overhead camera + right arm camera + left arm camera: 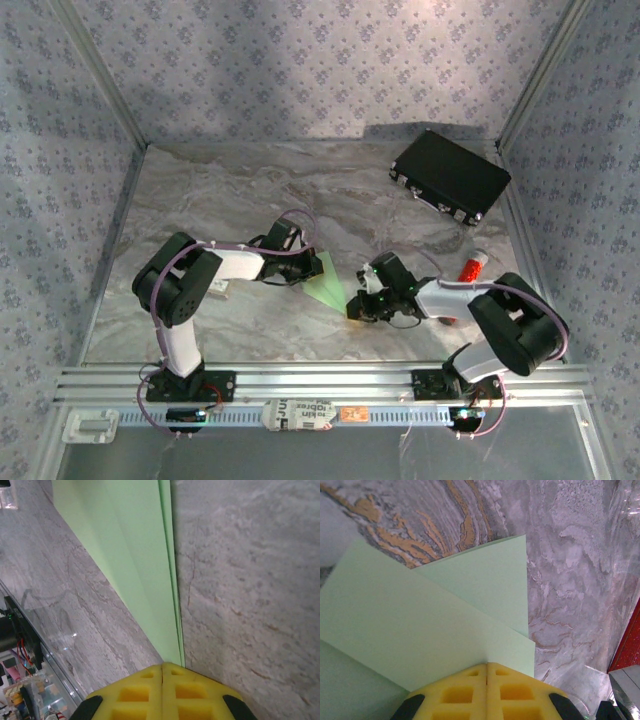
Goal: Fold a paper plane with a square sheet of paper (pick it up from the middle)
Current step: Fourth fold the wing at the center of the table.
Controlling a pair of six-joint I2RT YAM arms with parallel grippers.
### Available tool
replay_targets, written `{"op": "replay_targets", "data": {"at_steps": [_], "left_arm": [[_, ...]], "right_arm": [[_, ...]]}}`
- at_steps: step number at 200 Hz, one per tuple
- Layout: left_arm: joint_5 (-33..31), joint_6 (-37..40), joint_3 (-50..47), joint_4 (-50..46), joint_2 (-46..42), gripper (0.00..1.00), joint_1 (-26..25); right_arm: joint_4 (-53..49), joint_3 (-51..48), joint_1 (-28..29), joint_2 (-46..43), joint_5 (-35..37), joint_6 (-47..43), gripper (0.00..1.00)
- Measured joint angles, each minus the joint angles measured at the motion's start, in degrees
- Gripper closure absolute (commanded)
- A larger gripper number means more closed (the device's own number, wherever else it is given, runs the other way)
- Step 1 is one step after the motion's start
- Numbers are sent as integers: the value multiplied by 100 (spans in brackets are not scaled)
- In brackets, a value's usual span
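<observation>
Paper [326, 284], pale green and creased, lay on the table [220, 190]. The left gripper [486, 666] pressed on top of it and the right gripper [162, 667] clamped its tip, pads together. Print on the near-edge label [300, 413] was unreadable.

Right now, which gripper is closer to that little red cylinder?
Right. The right gripper, shut on the green paper, is left of the red cylinder in the overhead view; the left gripper presses on the paper's other side, even farther left.
</observation>
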Motion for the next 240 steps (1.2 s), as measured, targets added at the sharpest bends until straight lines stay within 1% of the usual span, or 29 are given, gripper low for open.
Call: {"op": "replay_targets", "data": {"at_steps": [44, 71, 91, 116, 130, 148, 171, 196, 212, 240], "left_arm": [[2, 0, 0, 0, 0, 94, 0], [13, 0, 0, 0, 0, 94, 0], [17, 2, 0, 0, 0, 94, 7], [17, 0, 0, 2, 0, 94, 9], [31, 2, 2, 4, 0, 93, 9], [37, 24, 46, -66, 0, 90, 9], [13, 92, 199, -306, 0, 86, 2], [-31, 94, 284, -474, -22, 85, -4], [-79, 90, 297, -553, -87, 85, -42], [-166, -31, 295, -557, -332, 91, -262]], "right_arm": [[-186, -162, -48, -382, 35, 26, 95], [-326, 35, -52, -525, 42, 42, 95], [-345, 413, -52, -348, 42, 39, 95], [-240, 789, -52, 153, 68, 39, 95], [-203, 800, -52, 422, 94, 42, 96], [-203, 745, -57, 658, 103, 37, 99], [-55, 680, -63, 658, 94, 26, 100], [76, 627, -63, 660, 79, 28, 100], [87, 625, -63, 662, 79, 44, 100], [96, 625, -63, 669, 76, 46, 100]]}}
